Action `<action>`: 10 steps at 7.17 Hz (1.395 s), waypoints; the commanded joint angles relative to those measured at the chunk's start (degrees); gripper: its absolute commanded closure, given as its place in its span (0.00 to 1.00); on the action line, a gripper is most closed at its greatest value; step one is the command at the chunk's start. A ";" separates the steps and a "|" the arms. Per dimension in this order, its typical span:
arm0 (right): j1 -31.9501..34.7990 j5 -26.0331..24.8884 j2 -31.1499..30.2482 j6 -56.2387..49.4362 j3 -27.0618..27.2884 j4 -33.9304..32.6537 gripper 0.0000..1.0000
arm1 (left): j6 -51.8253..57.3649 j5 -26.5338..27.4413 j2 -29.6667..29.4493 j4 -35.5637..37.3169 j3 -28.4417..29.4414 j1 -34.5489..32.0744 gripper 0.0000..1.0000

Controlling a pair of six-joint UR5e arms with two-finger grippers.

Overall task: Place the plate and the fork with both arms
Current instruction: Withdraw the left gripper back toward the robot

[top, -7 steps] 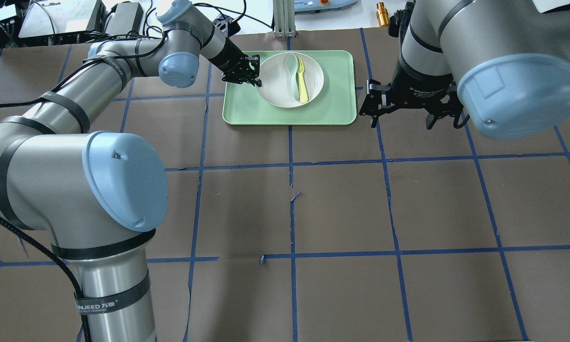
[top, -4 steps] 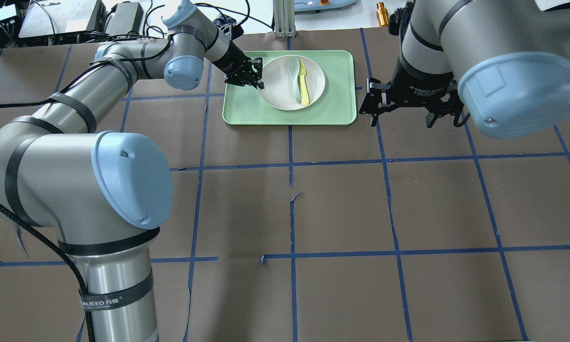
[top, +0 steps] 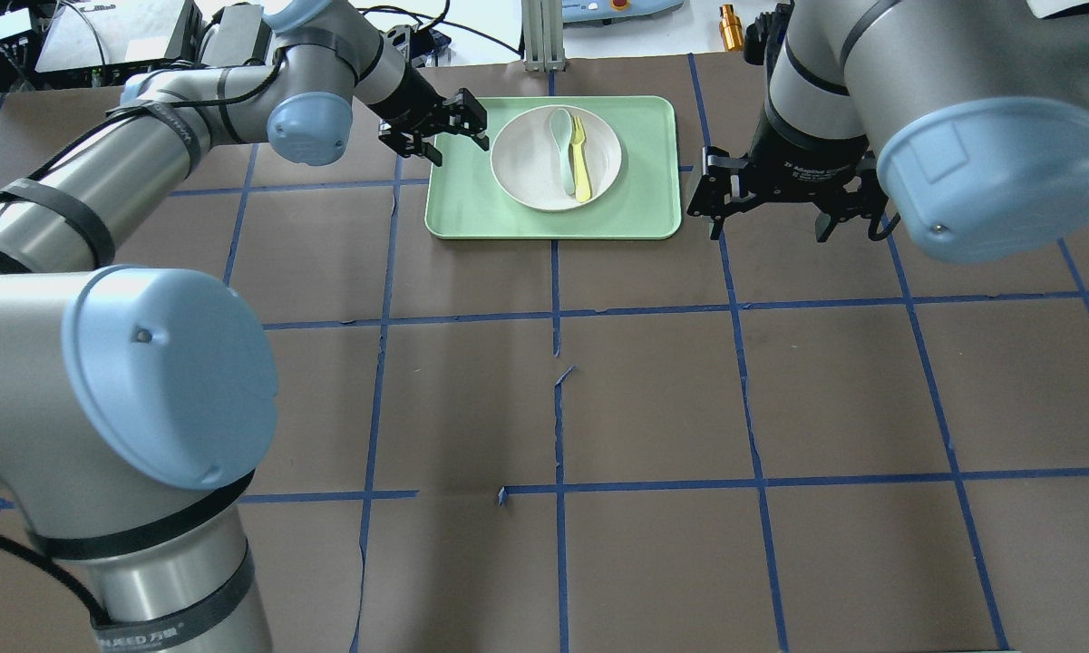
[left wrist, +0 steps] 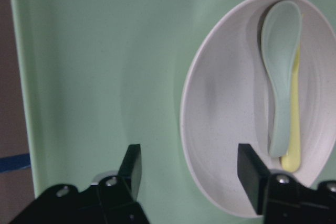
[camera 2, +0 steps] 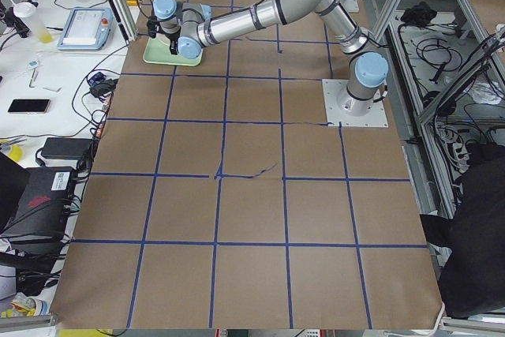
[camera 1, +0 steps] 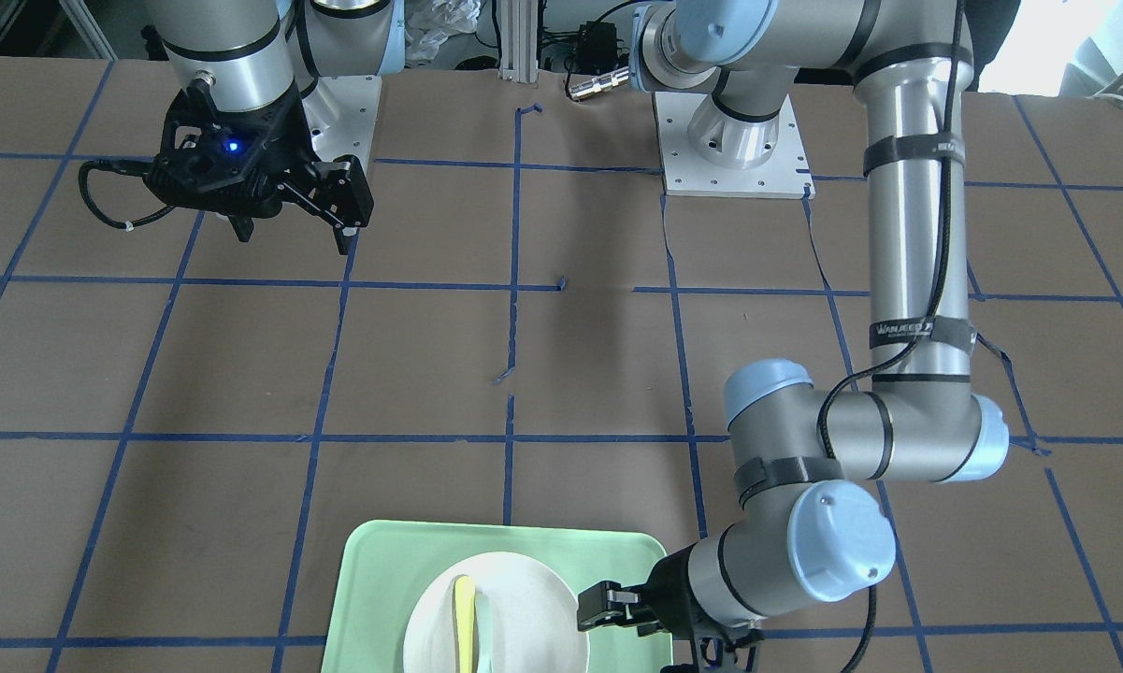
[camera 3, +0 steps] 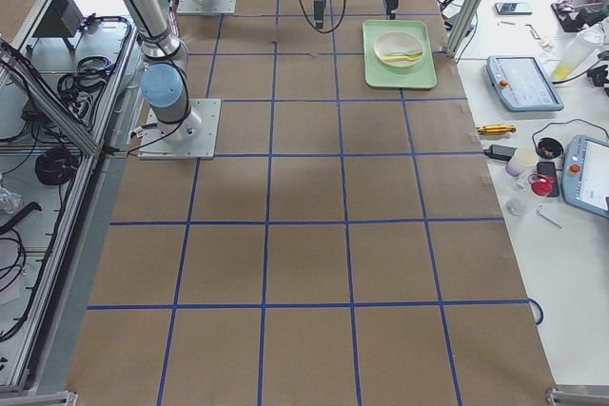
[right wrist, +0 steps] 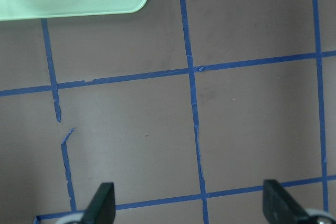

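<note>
The off-white plate (top: 530, 168) sits on the mint-green tray (top: 458, 204) at the table's far middle. The pale-yellow fork (top: 581, 163) lies in the plate beside a teal-grey spoon (top: 561, 145). My left gripper (top: 461, 151) is open and empty, low over the tray at the plate's left rim. In the left wrist view (left wrist: 190, 177) the plate (left wrist: 220, 119), fork (left wrist: 295, 114) and spoon (left wrist: 281, 66) show, and the rim lies between the open jaws. My right gripper (top: 767, 234) is open and empty above the brown table, right of the tray; it also shows in the right wrist view (right wrist: 190, 208).
The brown table is marked with a blue tape grid (top: 558, 313). A metal post (top: 535, 36) and a gold cylinder (top: 730, 25) stand beyond the far edge. The tray's corner shows in the right wrist view (right wrist: 105, 1).
My left gripper has drawn back a little to the left from the plate's rim and turned, as the left arm swung leftward. The right arm, plate and cutlery have not moved.
</note>
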 commanded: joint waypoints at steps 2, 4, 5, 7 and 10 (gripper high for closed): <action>0.00 0.00 0.00 0.00 0.00 0.00 0.00 | 0.08 18.48 22.11 -3.55 -20.43 1.13 0.00; 0.00 0.00 0.00 0.00 0.00 0.00 0.00 | -0.18 19.86 34.52 -18.92 -22.89 0.69 0.00; 0.00 0.08 0.00 0.00 -0.09 0.00 0.00 | 0.08 19.60 38.93 -27.02 -20.70 0.69 0.00; 0.00 0.08 0.00 0.00 0.00 0.00 0.00 | -0.27 18.81 42.92 -31.50 -18.40 0.34 0.00; 0.17 0.43 2.09 -0.79 -1.83 -0.44 0.00 | 0.08 19.59 43.90 -31.68 -18.83 -0.54 0.00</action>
